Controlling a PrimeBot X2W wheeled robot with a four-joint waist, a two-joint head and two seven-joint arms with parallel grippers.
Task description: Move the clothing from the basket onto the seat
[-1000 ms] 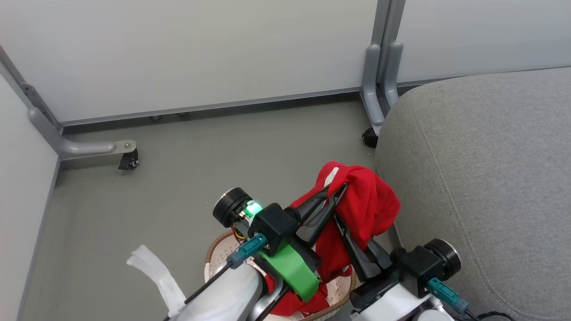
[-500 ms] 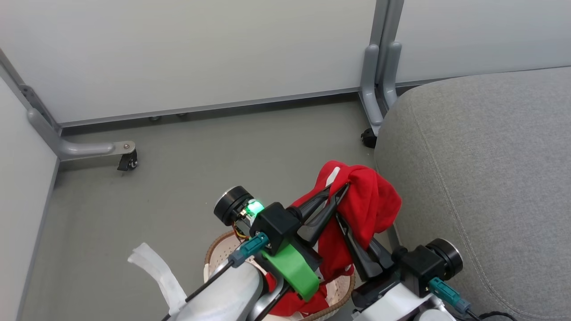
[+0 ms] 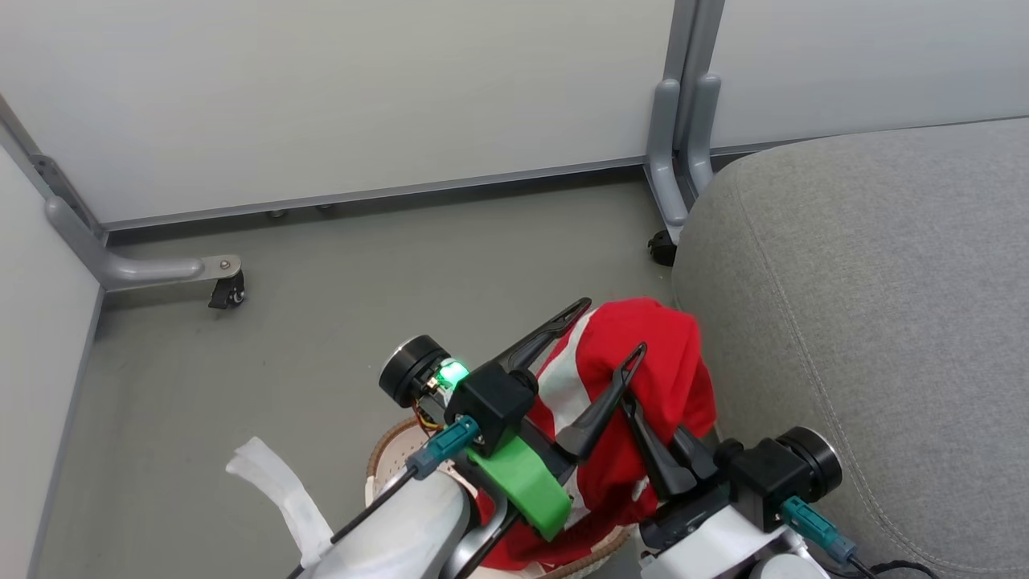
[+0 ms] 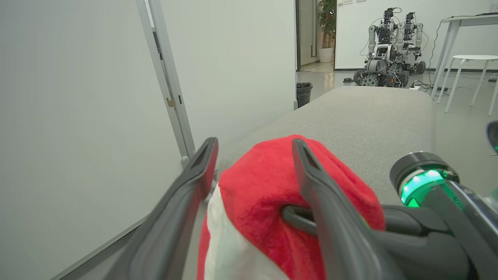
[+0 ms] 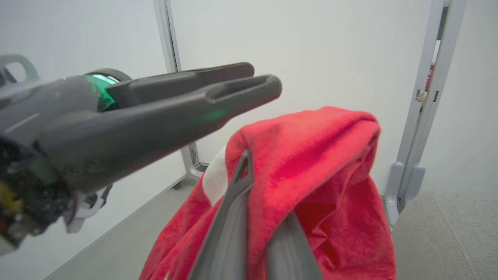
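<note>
1. Pinching the red clothing [image 3: 667,354] tight between the pressed-together jaws of the right gripper [image 3: 635,410].
2. Holding it up above the basket [image 3: 386,450], just beside the seat [image 3: 868,281], not on it.
3. Spread wide apart at the left gripper [image 3: 611,327], with the top of the red bunch between both fingers, not squeezed.
4. Hanging down into the basket at the low end.

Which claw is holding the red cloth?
The right gripper: it is shut on the bright red, white-striped clothing; the left gripper stands wide open.
</note>
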